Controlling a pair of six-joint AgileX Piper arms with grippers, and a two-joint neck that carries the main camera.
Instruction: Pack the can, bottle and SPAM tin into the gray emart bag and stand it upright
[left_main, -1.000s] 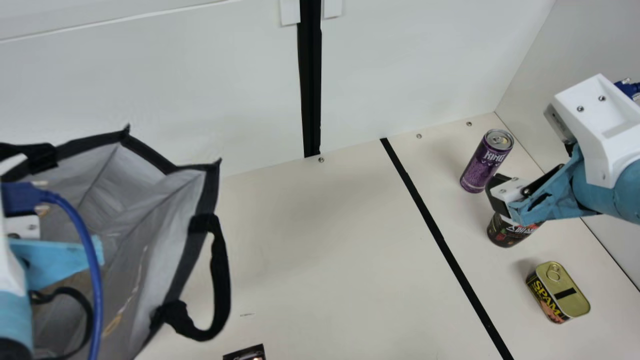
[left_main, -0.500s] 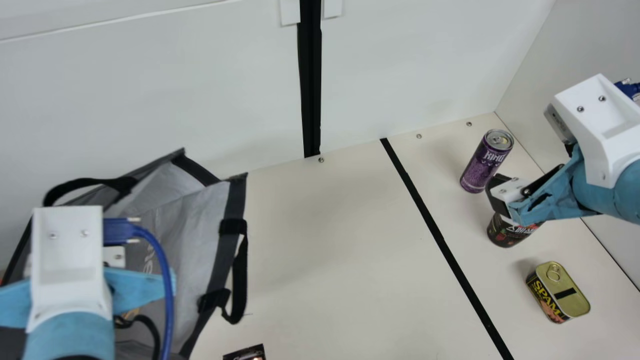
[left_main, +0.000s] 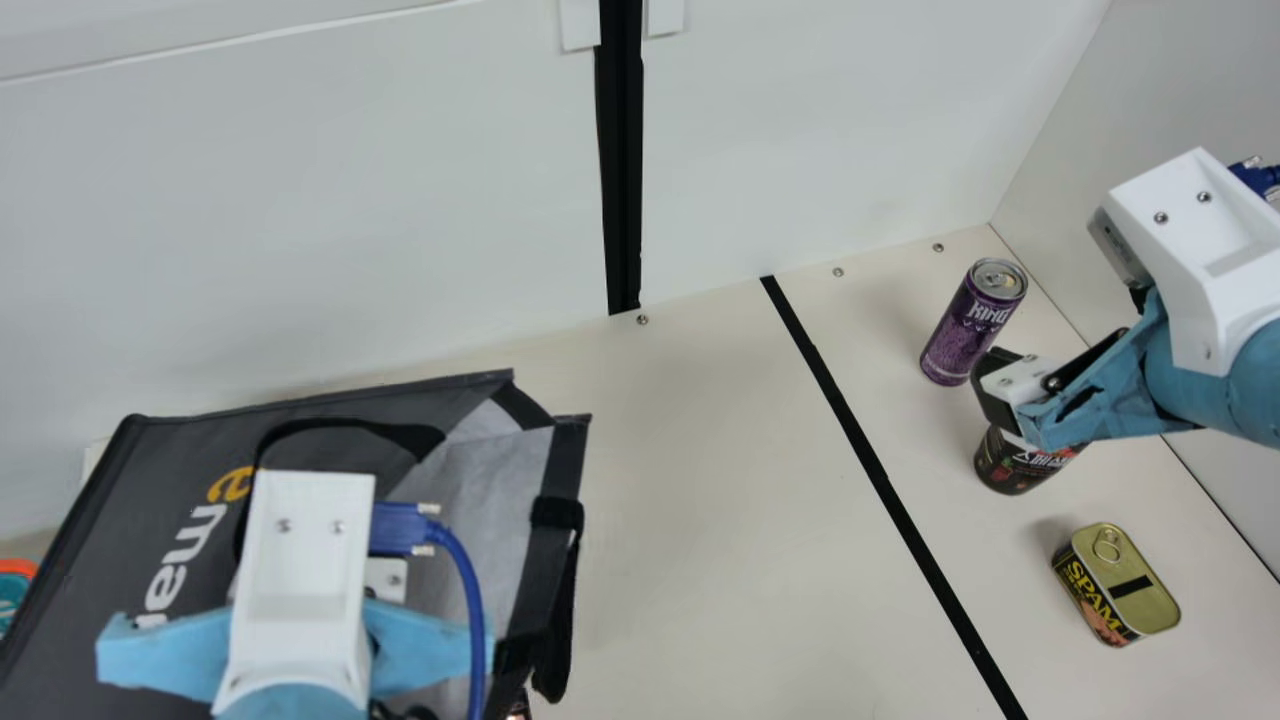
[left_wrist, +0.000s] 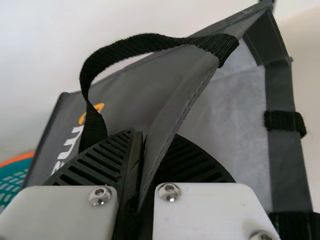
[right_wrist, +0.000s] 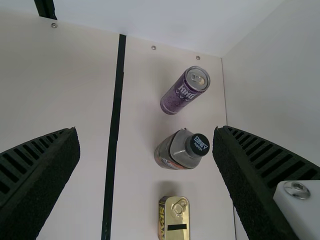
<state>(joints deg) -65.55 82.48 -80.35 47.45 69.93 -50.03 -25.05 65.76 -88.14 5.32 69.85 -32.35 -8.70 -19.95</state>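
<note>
You are looking at print on four things.
On the gray emart bag (left_main: 110, 540), you are seeing an orange "e" and then a white "ma"; on the purple can (left_main: 965, 330), pale capitals are spelling "KING"; on the side of the SPAM tin (left_main: 1145, 590), yellow capitals are showing "SPAM"; on the bottle (left_main: 1010, 465), white Korean letters are standing partly hidden, probably reading "스페셜", while its black cap (right_wrist: 200, 145) is bearing white print too small for you to make out.
</note>
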